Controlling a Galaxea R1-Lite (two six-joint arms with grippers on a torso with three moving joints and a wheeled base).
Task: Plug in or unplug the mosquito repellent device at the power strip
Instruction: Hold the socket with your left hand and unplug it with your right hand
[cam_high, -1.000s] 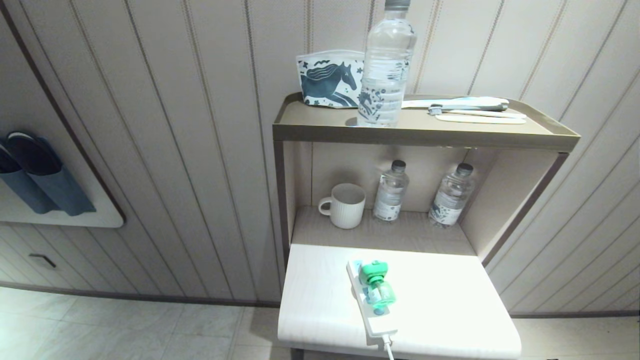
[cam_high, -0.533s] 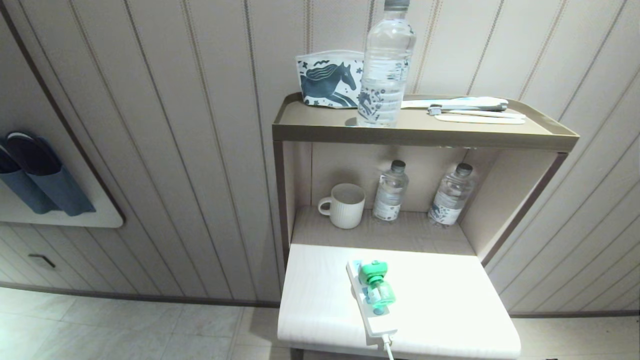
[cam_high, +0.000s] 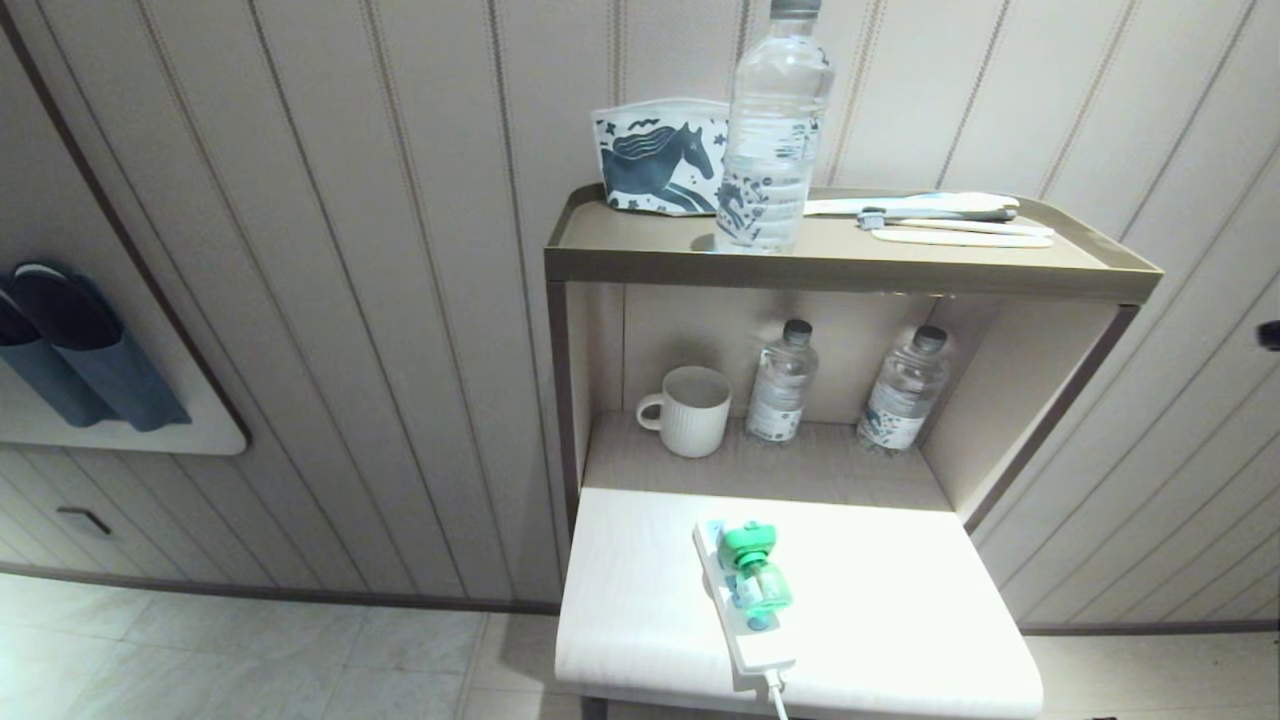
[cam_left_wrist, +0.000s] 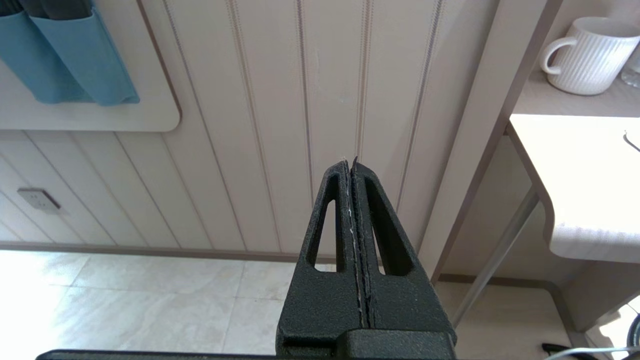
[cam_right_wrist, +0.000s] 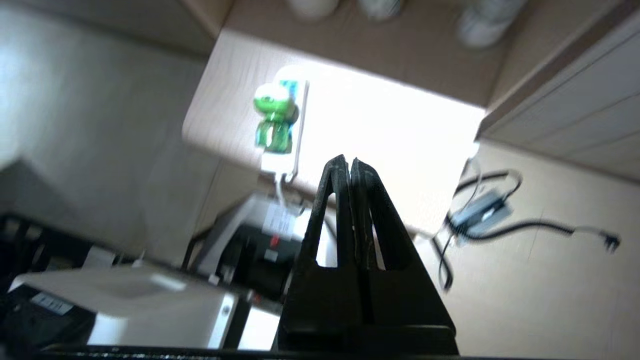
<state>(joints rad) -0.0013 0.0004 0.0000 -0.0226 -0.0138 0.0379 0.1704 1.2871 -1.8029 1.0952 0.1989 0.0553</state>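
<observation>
**Repellent device plugged in, lying along the strip**

The left gripper (cam_left_wrist: 352, 162), fingers pressed together, faces the panelled wall (cam_left_wrist: 280, 125). On the white tabletop (cam_high: 900, 600), the power strip (cam_high: 740, 610) runs front to back; the mosquito repellent device (cam_high: 752, 565) sits in it, green head rearward, bottle toward the cable end. The right gripper (cam_right_wrist: 348, 161), fingers together and empty, has newly appeared at the head view's right edge.

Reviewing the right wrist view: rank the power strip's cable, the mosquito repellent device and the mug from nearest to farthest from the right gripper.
1. Cable: hangs off the table's front edge, nearest the right gripper.
2. Mosquito repellent device: sits on the power strip, farther in on the table.
3. Mug: on the shelf behind the table, farthest.
</observation>
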